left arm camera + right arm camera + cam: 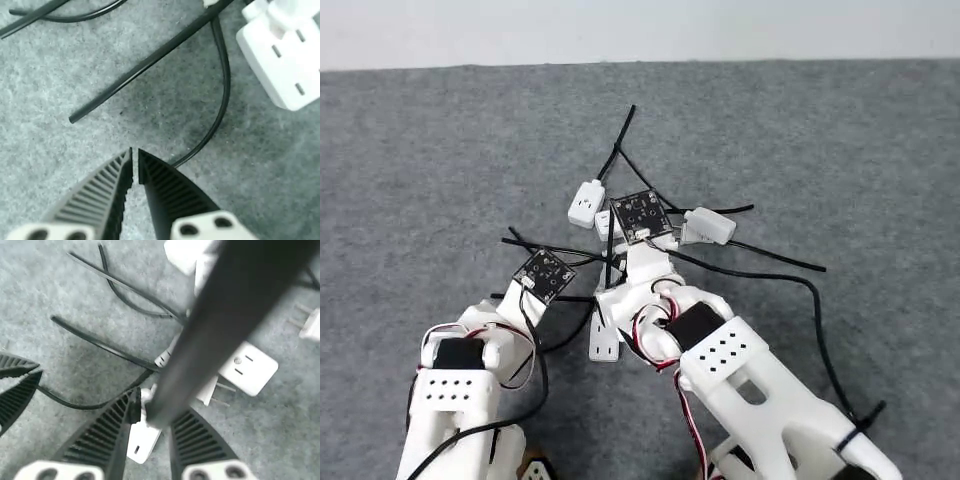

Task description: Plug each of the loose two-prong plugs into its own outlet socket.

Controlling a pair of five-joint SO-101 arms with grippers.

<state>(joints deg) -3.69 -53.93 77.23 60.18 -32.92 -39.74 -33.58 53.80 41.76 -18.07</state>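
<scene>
Three white outlet sockets lie on the grey carpet among black cables: one (586, 203) at the back, one (708, 227) to its right, one (604, 342) between the arms. My right gripper (152, 407) is shut on a thick black cable (225, 310) just above the near socket (142, 442). Beyond it lie a slotted socket (248, 367), a white two-prong plug (209, 390) beside it, and another plug (310, 325) farther off. My left gripper (134, 152) is shut on nothing, low over the carpet, with a socket (285, 55) ahead of it.
Black cables (760, 255) cross the carpet (440, 160) around the sockets, and one curves past the left fingertips (222, 100). The left gripper's fingers (17, 385) sit close beside the right gripper. Open carpet stretches to the left, right and back.
</scene>
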